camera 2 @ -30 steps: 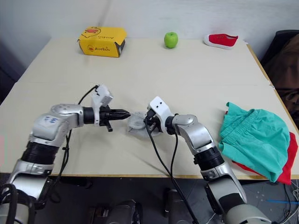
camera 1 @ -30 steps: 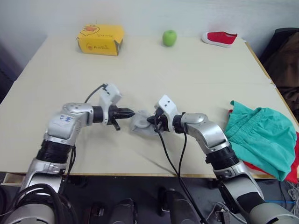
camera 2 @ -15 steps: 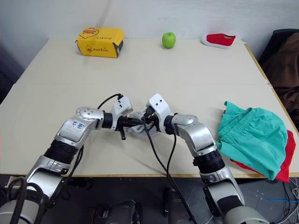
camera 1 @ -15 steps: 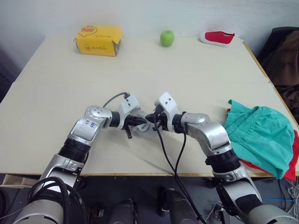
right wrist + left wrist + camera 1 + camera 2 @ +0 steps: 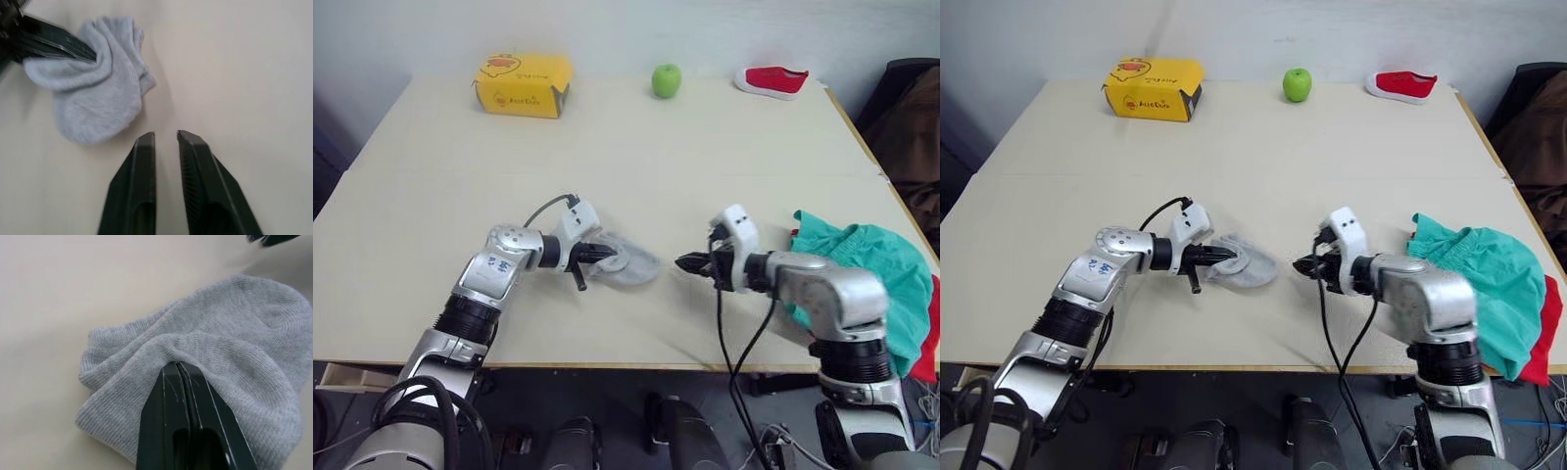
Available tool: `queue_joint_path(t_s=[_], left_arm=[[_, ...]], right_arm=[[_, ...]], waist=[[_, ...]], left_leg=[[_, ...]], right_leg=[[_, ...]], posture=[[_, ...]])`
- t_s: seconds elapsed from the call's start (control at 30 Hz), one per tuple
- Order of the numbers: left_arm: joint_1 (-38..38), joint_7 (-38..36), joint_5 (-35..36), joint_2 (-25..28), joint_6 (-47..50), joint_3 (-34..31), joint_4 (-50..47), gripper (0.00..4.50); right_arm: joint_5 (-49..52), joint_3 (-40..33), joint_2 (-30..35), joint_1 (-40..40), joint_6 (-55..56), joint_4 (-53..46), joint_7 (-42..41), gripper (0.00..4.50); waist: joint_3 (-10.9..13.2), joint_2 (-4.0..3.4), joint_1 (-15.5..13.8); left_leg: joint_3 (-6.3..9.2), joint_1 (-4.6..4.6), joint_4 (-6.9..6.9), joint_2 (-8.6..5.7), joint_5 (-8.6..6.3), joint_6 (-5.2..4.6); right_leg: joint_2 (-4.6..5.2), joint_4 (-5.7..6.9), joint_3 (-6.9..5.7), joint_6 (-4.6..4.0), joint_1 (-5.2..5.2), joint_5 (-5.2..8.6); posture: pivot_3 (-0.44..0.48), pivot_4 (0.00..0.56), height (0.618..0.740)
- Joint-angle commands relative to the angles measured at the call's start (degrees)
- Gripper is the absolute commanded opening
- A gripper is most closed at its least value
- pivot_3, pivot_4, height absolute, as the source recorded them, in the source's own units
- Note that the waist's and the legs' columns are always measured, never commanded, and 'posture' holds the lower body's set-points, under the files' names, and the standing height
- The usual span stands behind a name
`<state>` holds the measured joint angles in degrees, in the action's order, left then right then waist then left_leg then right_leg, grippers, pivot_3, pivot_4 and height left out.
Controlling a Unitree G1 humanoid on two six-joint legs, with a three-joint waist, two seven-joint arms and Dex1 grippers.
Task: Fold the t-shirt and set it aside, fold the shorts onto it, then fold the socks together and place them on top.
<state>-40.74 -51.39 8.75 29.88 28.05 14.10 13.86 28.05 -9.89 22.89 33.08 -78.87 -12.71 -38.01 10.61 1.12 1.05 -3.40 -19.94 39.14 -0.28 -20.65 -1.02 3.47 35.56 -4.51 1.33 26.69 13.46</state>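
The grey socks point(image 5: 628, 266) lie bunched together on the table point(image 5: 636, 166) near its front edge. My left gripper point(image 5: 177, 365) is shut on a fold of them from the left side. My right gripper point(image 5: 166, 135) hovers a short way to the socks' right, open by a narrow gap with nothing between its fingers. The teal shorts point(image 5: 862, 269) lie in a heap at the table's right edge. They rest on top of the red t-shirt point(image 5: 1540, 338), of which just a strip shows beneath them.
Along the table's far edge stand a yellow box point(image 5: 522, 84), a green apple point(image 5: 666, 80) and a small red shoe point(image 5: 771, 80). A dark object point(image 5: 911, 127) stands beyond the table's right side. Bare tabletop lies between the socks and the far items.
My right gripper has let go of the socks and drawn back to the right. My left gripper came in from the left and shut on them; the socks now lie flatter.
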Motion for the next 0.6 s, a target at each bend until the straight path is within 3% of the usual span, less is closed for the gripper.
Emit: queue_joint_path(t_s=[0.03,0.3,0.6], left_arm=[[2.0,0.1,-1.5,1.1,0.7,-0.2,-0.6,0.00],[2.7,1.2,-1.6,0.9,1.4,-0.8,-2.5,0.00],[4.2,2.2,-1.5,0.8,2.9,-1.4,-5.7,0.00]], right_arm=[[4.8,-7.0,-3.5,2.2,-10.7,-0.3,1.8,1.88],[8.9,-10.4,-16.4,6.3,-13.6,11.7,10.9,4.48],[4.6,-16.7,-26.2,14.7,-8.0,28.8,20.0,4.48]], waist=[[0.0,0.00,0.1],[0.0,-0.01,0.5],[0.0,-0.02,0.8]], left_leg=[[0.00,0.03,-0.01,0.00,-0.01,-0.02],[-0.02,0.08,-0.05,0.00,0.01,0.01],[-0.07,0.17,-0.07,-0.01,0.01,0.03]], right_leg=[[0.00,-0.01,0.00,-0.01,-0.01,0.01],[0.01,0.09,0.03,-0.02,-0.04,0.01],[0.01,0.11,0.08,-0.02,-0.09,0.01]], posture=[[0.000,0.150,0.740],[0.000,0.150,0.740],[0.000,0.150,0.740]])
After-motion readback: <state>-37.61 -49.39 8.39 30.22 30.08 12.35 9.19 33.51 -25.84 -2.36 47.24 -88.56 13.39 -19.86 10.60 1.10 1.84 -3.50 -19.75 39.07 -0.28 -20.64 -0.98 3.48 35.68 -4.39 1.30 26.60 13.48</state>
